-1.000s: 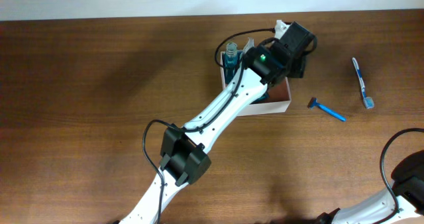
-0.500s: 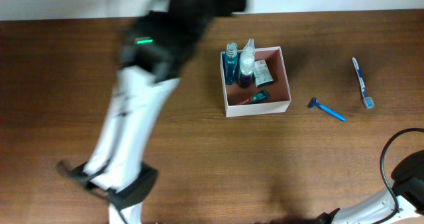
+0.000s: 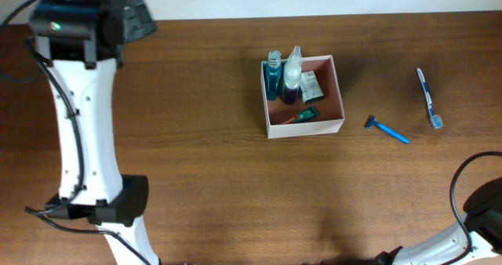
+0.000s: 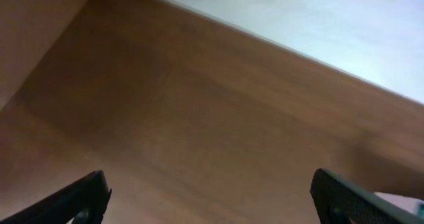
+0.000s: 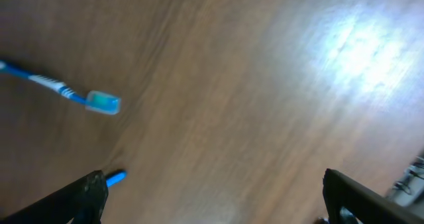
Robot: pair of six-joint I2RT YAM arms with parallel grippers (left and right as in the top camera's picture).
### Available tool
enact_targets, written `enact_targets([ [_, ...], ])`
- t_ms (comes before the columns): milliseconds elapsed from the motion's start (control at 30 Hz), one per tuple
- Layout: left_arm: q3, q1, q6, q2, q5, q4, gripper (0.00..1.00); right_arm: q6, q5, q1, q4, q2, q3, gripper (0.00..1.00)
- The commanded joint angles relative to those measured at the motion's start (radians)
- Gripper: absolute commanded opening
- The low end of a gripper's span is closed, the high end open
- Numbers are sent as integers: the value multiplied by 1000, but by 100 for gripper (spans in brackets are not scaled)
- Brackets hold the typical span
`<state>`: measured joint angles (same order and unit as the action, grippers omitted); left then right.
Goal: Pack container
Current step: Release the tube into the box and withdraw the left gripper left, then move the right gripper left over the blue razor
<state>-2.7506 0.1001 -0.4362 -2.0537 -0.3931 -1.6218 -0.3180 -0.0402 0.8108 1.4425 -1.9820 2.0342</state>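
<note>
**Left gripper** [image 4: 209,187]: my fingers are spread wide with nothing between them, over bare table [image 4: 199,118] near its far left corner.

**Right gripper** [image 5: 213,181]: my fingers are equally wide and empty, high over the wood on the right side.

Ahead of my right fingers lie a blue razor [image 3: 387,128] and, farther right, a blue-and-white toothbrush [image 3: 428,98], the two apart from each other.

**Container** [image 3: 306,128]: toward the far middle of the table, left of the razor and well apart from both grippers.

**Inside the container:**
- A blue bottle [image 3: 273,70] and a clear spray bottle [image 3: 292,69] are at the far left side.
- A green-and-white packet [image 3: 311,85] is just beside them.
- A small tube [image 3: 302,116] lies near the front wall.
</note>
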Motion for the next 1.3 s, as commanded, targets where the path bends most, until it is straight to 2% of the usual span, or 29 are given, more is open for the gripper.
enact_targets([
  [0, 3, -52, -26, -51, 49, -36, 99, -13, 83, 1, -1, 10, -2, 99],
  [67, 3, -67, -26, -79, 58, -47, 99, -13, 95, 1, -13, 10, -2, 99],
  [300, 7, -77, -26, -194, 78, -66, 99, -8, 363, 1, 26, 10, -2, 99],
  [400, 7, -77, -26, -240, 103, -65, 99, -14, 377, 0, 50, 10, -2, 99],
  [700, 8, -77, -26, -317, 121, -66, 99, -532, 365, -18, 257, 10, -3, 100],
  [900, 8, -77, -26, -317, 121, -66, 99, -855, 369, -105, 224, 10, -5, 99],
  [1033, 8, -77, -26, -317, 121, -66, 99, -869, 355, -158, 64, 10, -5, 99],
  [1167, 8, -77, -26, -317, 121, -66, 99, -882, 330, -193, 52, 7, -6, 99],
  [1267, 8, -77, -26, -317, 121, -66, 100, -996, 260, -235, 58, 0, -19, 99],
])
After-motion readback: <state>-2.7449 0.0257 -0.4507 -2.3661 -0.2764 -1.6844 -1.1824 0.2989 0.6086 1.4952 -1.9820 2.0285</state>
